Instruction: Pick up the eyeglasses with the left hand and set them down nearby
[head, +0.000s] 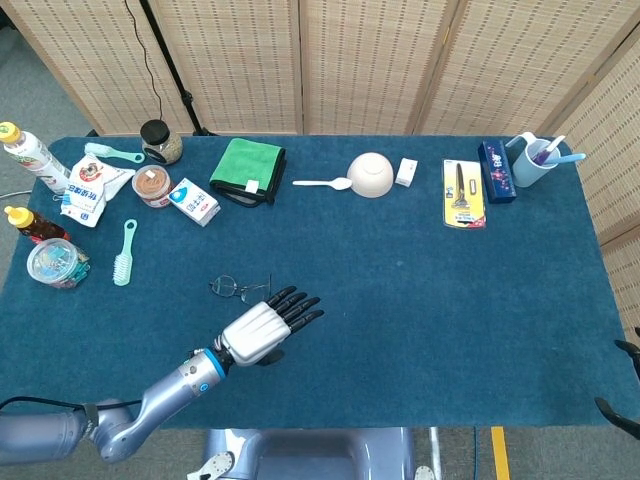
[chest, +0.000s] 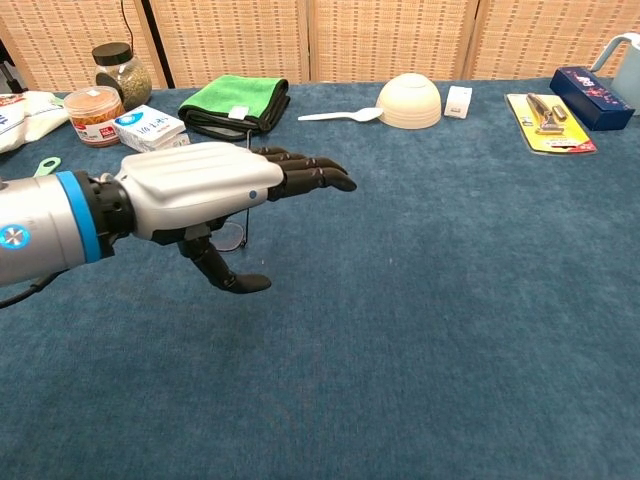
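The thin black-framed eyeglasses (head: 240, 289) lie on the blue table cloth, left of centre. My left hand (head: 266, 326) hovers just in front and to the right of them, fingers stretched out and apart, holding nothing. In the chest view this left hand (chest: 215, 190) covers most of the eyeglasses; only one raised temple arm (chest: 248, 226) and part of a lens rim show behind it. Of my right hand only dark fingertips (head: 627, 383) show at the frame's right edge, off the table.
A green cloth (head: 247, 168), white bowl (head: 370, 174) and spoon (head: 322, 183) lie along the far side. Jars, packets, bottles and a teal brush (head: 123, 253) crowd the left end. A yellow card (head: 464, 192), dark box (head: 496, 171) and cup (head: 532, 159) sit far right.
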